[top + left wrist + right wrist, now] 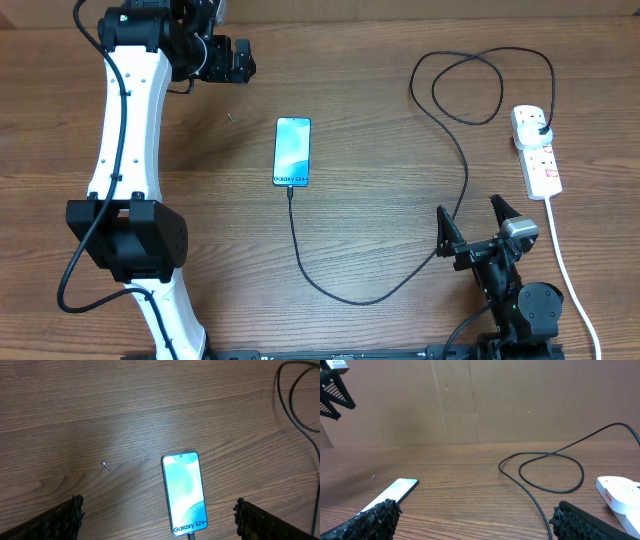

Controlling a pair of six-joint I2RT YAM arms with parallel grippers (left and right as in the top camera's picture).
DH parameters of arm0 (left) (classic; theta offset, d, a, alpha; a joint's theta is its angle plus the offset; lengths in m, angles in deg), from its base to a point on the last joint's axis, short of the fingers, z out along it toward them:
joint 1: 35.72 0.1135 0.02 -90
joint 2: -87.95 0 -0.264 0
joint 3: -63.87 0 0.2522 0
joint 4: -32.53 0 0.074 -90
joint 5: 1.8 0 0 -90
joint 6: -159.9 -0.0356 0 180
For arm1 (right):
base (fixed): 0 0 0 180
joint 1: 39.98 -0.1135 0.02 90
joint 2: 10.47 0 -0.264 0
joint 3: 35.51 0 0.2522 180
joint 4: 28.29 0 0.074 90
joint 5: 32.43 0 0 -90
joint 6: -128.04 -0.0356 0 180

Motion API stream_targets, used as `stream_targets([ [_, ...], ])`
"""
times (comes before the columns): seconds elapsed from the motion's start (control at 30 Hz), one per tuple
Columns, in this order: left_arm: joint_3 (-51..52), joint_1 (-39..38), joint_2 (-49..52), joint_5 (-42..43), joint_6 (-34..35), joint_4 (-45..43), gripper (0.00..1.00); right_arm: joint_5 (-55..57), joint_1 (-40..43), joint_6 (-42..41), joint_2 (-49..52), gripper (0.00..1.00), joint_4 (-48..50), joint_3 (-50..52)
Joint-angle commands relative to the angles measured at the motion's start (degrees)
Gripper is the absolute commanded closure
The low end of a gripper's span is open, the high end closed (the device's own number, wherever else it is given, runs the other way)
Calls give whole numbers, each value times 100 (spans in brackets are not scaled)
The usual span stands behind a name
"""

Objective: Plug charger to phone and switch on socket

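The phone (292, 152) lies flat mid-table with its screen lit, and it also shows in the left wrist view as the phone (184, 492) and in the right wrist view as the phone (395, 491). The charger (330, 288), a thin black cable, meets the phone's bottom edge with its connector tip (190, 536). It curves right, loops, and its black plug (540, 125) sits in the white socket (536, 150). My left gripper (232, 60) hangs open beyond the phone at far left. My right gripper (468, 208) stands open near the front, left of the socket (620, 492).
A thick white cord (565, 262) runs from the socket to the front edge, right of my right arm. A tiny screw (106, 465) lies on the wood left of the phone. A cardboard wall (480, 400) stands along the table's far side.
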Motion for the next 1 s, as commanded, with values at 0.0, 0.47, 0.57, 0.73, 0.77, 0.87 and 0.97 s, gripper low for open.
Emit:
stream_targets([
  [0.0, 31, -22, 39, -13, 33, 0, 0, 133, -11, 26, -46, 0, 24, 61],
  [0.47, 31, -20, 39, -13, 35, 0, 0, 223, -11, 431, -46, 0, 4, 59],
  [0.57, 31, -20, 39, -13, 35, 0, 0, 223, -11, 433, -46, 0, 9, 59],
  [0.73, 31, -20, 39, -13, 35, 0, 0, 223, -11, 433, -46, 0, 17, 59],
  [0.77, 31, -20, 39, -13, 35, 0, 0, 225, -11, 431, -46, 0, 17, 59],
  [0.87, 31, -20, 39, -13, 35, 0, 0, 223, -11, 433, -46, 0, 20, 59],
  [0.97, 31, -20, 39, -13, 35, 0, 0, 225, -11, 431, -46, 0, 20, 59],
])
